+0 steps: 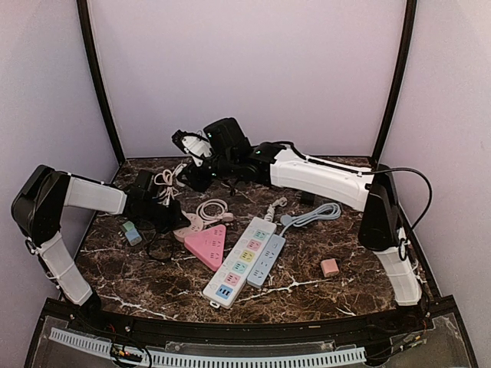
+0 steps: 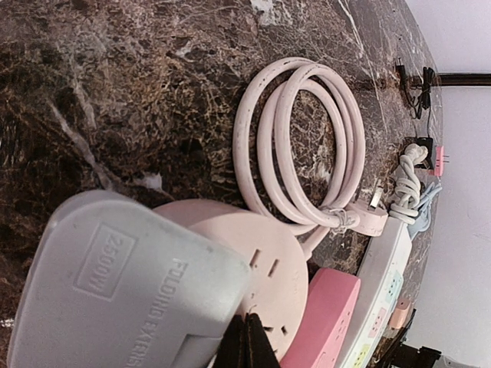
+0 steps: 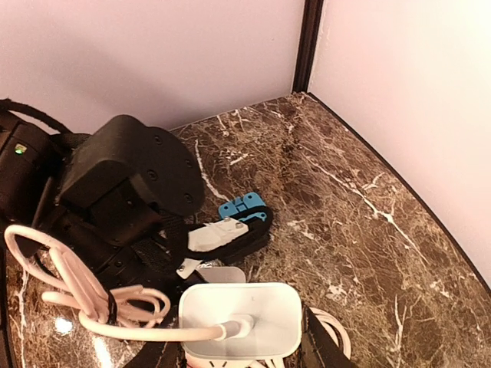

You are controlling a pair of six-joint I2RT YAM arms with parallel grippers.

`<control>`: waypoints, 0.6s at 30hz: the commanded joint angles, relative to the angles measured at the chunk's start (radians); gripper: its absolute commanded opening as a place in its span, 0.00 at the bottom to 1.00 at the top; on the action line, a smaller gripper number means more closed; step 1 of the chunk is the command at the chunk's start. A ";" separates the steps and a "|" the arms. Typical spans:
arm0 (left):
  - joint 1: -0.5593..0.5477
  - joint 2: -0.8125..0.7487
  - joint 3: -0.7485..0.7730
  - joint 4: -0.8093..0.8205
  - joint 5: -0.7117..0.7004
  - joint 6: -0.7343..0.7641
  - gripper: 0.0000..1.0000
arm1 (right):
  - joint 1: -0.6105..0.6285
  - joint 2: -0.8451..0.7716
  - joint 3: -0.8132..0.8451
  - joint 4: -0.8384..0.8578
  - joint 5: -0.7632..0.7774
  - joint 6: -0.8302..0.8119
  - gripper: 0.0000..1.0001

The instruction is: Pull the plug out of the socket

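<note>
Sitting clamped in right claw [image 3: 242, 349]: white plug [image 3: 240, 310].

Top external: fixed, high at the near edge, tilted down and forward. The whole desk [image 1: 307, 284] is in frame with the back walls across the top. Mid-range, nothing close to the lens.

Left wrist: low over the desk and very near. The frame is rolled, so the desk runs upward and the far wall sits at the right edge. Coiled pink cable [image 2: 239, 153] at centre, white power strip [image 2: 380, 291] at lower right. Both recur mid-frame in the top view (cable [image 1: 211, 205], strip [image 1: 239, 264]).

Right wrist: raised, looking down toward the wall corner post [image 3: 305, 46] at upper centre. White adapter [image 3: 239, 310] is close at bottom centre. Bundled white cable [image 3: 77, 295] at lower left recurs centre-left in the top view [image 1: 165, 182].
</note>
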 commanded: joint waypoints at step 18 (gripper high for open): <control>-0.121 -0.054 0.246 -0.299 -0.079 0.108 0.06 | -0.296 0.034 -0.031 -0.365 0.023 0.329 0.11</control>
